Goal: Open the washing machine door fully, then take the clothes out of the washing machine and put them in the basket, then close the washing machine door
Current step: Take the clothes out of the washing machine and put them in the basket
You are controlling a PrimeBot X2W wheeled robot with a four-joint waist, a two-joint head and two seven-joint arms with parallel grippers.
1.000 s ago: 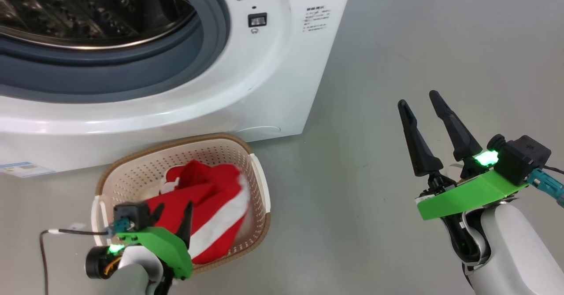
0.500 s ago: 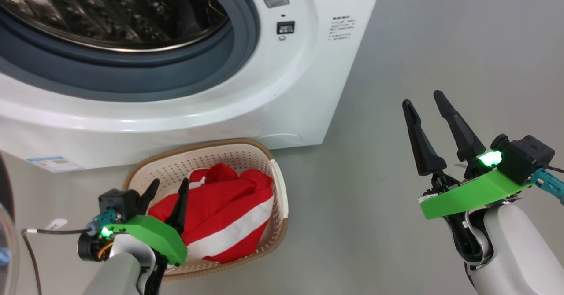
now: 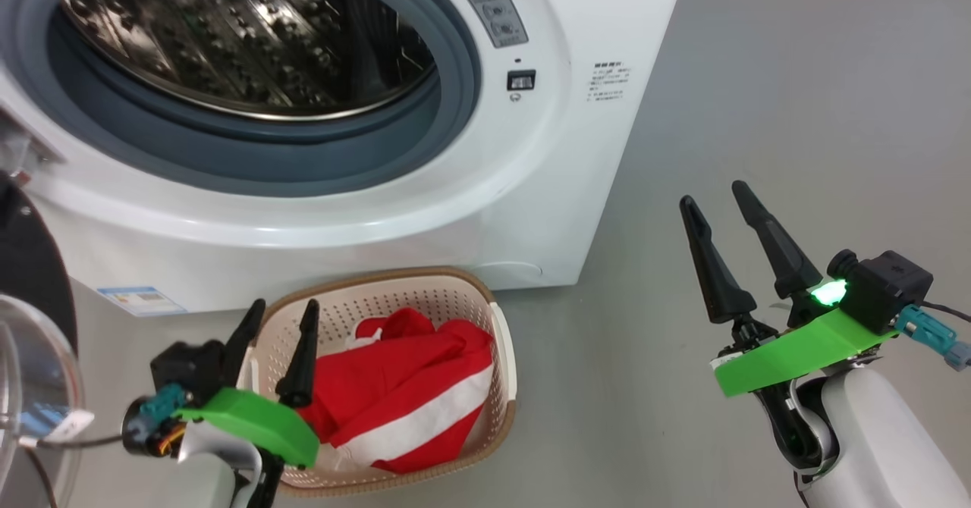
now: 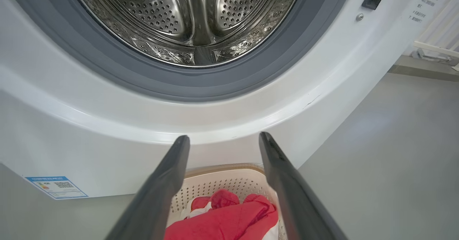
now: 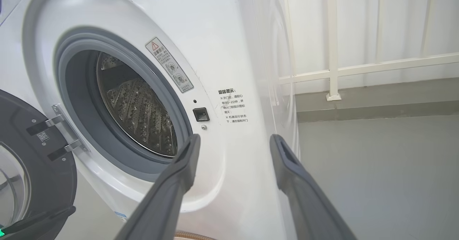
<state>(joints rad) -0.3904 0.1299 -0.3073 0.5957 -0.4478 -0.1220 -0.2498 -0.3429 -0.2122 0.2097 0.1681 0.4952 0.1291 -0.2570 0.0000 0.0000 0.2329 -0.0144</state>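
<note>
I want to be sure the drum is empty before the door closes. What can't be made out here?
- Head view: the top of the drum is cut off by the upper edge.
- Head view: the washing machine door is cut by the left edge.
- Head view: the floor of the basket lies hidden under the clothes; the left gripper covers its left rim.
- Head view: print on the warning sticker is too small to read.

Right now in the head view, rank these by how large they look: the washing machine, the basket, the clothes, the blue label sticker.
1. washing machine, largest even though cut off by the frame
2. basket
3. clothes, lying inside the basket
4. blue label sticker, smallest
</note>
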